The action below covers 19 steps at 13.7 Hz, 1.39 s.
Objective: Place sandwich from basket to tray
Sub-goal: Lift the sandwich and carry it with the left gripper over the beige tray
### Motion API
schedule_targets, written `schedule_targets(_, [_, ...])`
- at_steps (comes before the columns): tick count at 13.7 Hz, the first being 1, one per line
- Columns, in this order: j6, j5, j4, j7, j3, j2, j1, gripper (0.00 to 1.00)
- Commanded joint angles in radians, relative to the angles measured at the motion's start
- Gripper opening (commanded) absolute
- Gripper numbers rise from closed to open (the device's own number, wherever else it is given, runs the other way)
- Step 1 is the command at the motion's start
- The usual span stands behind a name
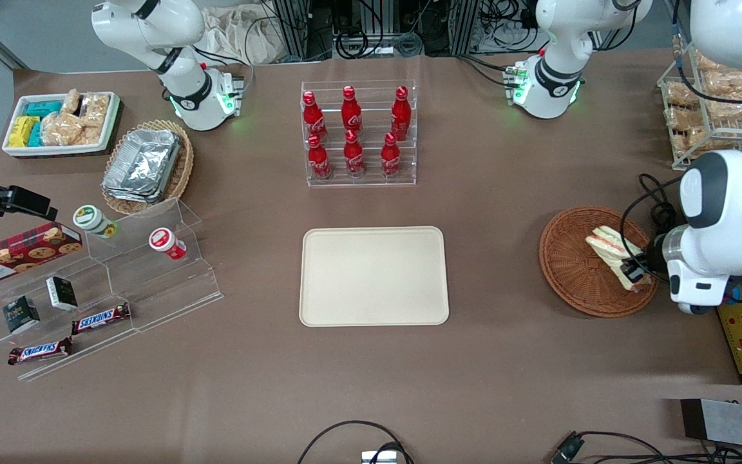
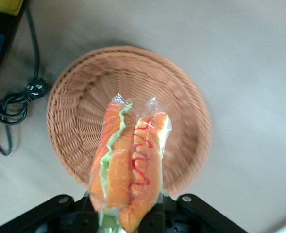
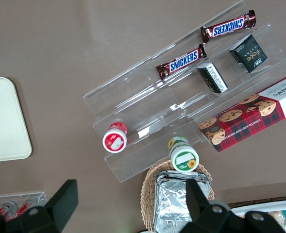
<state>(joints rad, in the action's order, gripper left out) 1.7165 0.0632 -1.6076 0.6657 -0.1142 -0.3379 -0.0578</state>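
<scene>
One item is in the grasp: the sandwich in a long bun in clear wrap, with red ketchup and green lettuce.

Layout, in front view order:
- The flat rectangular cream-beige tray [image 1: 374,276] with rounded corners lies at the middle of the worktop [image 1: 371,386] and carries nothing.
- The round, shallow, reddish-brown wicker basket [image 1: 567,261] sits well apart from the tray, toward the working arm's end of the worktop.
- The hand [image 1: 635,271] is over the basket, its fingers closed on one end of the sandwich, which is raised above the basket floor.

Risks from this state:
1. The grip falls on slick clear wrap near one end. The free end may sag or the sandwich may slide out during the carry.
2. A low carry may catch the basket rim and drag the basket.
3. A tight squeeze may deform the soft bread.
4. An early release may drop the sandwich short of the tray.
</scene>
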Motion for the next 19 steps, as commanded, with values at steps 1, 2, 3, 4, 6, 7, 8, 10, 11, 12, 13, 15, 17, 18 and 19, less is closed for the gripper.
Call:
schedule_targets(1, [-0.147,0.009,0.158,-0.029,-0.149,-0.021,0.004,0.00])
schedule_targets(2, [-0.147,0.027,0.172,-0.029,-0.207,-0.024,0.018,0.00])
schedule_targets(3, [-0.140,0.046,0.173,-0.031,-0.255,-0.035,0.039,0.00])
schedule_targets(4, [-0.126,0.046,0.173,-0.029,-0.278,-0.052,0.067,0.00])
schedule_targets(6, [-0.019,0.038,0.172,-0.014,-0.283,-0.111,0.146,0.00])
schedule_targets(7, [0.033,0.044,0.172,-0.012,-0.283,-0.153,0.185,0.00])
schedule_targets(8, [0.070,0.052,0.172,-0.011,-0.283,-0.195,0.217,0.00])
schedule_targets(10, [0.152,0.050,0.172,-0.012,-0.282,-0.268,0.263,0.00])
schedule_targets(11, [0.202,0.049,0.173,-0.011,-0.283,-0.311,0.272,0.00])
schedule_targets(12, [0.253,0.050,0.173,0.000,-0.282,-0.346,0.291,0.00])
schedule_targets(13, [0.279,0.056,0.170,0.014,-0.280,-0.371,0.314,0.00])
schedule_targets(15, [0.307,0.078,0.175,0.017,-0.275,-0.432,0.340,0.00])
schedule_targets(17, [0.327,0.115,0.172,0.061,-0.275,-0.440,0.343,0.00])
schedule_targets(18, [0.328,0.116,0.170,0.066,-0.275,-0.444,0.346,0.06])
schedule_targets(19, [0.330,0.115,0.173,0.071,-0.275,-0.463,0.346,0.40])
